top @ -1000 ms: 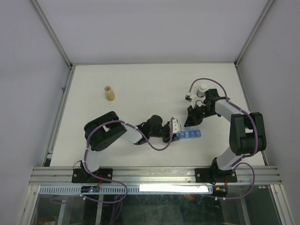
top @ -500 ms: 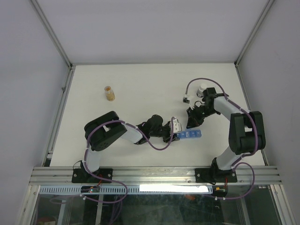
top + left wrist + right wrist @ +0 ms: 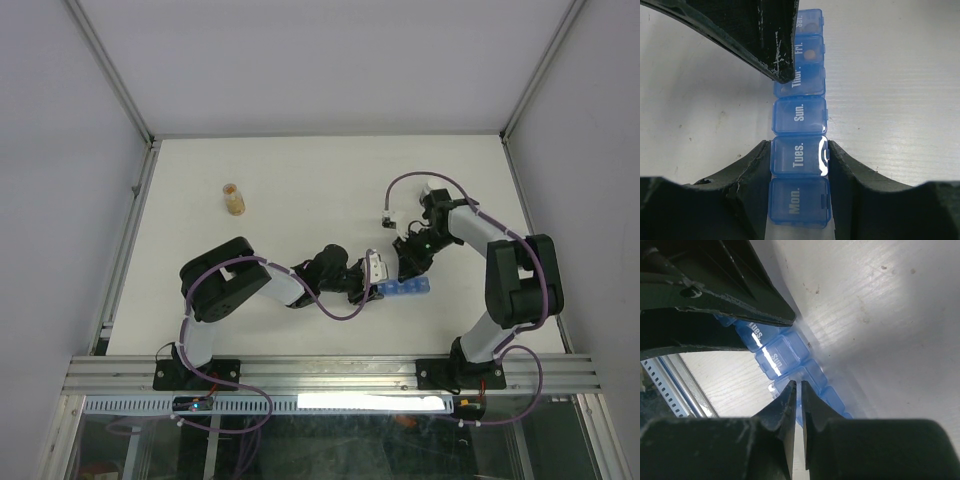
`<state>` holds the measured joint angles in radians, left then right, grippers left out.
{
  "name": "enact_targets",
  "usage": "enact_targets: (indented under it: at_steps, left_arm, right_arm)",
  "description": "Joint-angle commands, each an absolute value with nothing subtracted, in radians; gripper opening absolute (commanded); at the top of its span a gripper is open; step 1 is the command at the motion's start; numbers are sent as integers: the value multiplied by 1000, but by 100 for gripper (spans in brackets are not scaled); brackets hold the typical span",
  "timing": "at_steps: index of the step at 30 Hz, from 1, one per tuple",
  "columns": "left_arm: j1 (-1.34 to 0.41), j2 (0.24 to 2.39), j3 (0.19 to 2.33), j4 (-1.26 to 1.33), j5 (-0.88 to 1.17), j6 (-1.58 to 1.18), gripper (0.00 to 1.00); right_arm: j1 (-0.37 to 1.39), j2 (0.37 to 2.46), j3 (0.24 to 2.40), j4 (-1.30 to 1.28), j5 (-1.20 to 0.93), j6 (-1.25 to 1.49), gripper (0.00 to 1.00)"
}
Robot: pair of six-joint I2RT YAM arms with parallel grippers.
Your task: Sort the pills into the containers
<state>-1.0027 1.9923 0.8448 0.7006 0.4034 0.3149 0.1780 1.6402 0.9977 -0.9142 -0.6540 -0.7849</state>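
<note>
Progress looks partial: pills [image 3: 810, 53] show in the Fri and Sat cells of the pill organizer [image 3: 799, 115], none in the others I can see. It lies centre-right on the desk [image 3: 300, 180], long axis left to right, Sat end pointing right, pinched across its width by my left end effector [image 3: 376, 272]. My right end effector [image 3: 799, 389], pressed together, hangs tip-down over its middle.

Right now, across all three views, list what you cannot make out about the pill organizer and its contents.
Right wrist view: whether the right hand pinches a pill; anything there is too small to see.
Left wrist view: the pill organizer's far end, partly covered by that hand's finger.
Top view: the organizer's contents, too small.
</note>
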Motion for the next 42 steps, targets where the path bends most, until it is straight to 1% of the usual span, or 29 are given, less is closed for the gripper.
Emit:
enact_targets:
  at_steps: [1, 19, 22, 25, 28, 30, 33, 35, 36, 39, 42]
  left_arm:
    - [-1014, 1995, 868, 700, 434, 334, 31]
    - [-1014, 1994, 866, 700, 438, 337, 28]
    - [-1014, 1994, 869, 696, 442, 338, 28]
    - [-1014, 1999, 877, 683, 447, 342, 27]
    - [-1014, 1998, 876, 681, 451, 343, 26]
    - [-1014, 1998, 877, 681, 451, 343, 26]
    - [-1014, 1996, 876, 680, 452, 343, 26]
    - [-1014, 1995, 875, 681, 452, 339, 27]
    - [-1014, 1993, 874, 683, 453, 337, 30]
    - [-1014, 1986, 877, 691, 460, 322, 40]
    - [-1014, 1981, 876, 701, 463, 312, 50]
  right_arm:
    - [201, 1602, 991, -933, -601, -799, 11]
    - [204, 1519, 983, -973, -672, -816, 8]
    - [215, 1551, 954, -923, -600, -787, 7]
    - [232, 1655, 948, -887, -482, -729, 6]
    - [234, 1680, 954, -870, -455, -691, 6]
    - [228, 1650, 958, -864, -473, -686, 5]
    - [199, 1624, 977, -901, -573, -714, 6]
    - [177, 1601, 995, -939, -661, -745, 7]
    - [164, 1585, 1002, -954, -700, -759, 9]
    - [127, 1533, 1008, -967, -779, -778, 12]
    - [103, 1496, 1003, -948, -804, -775, 17]
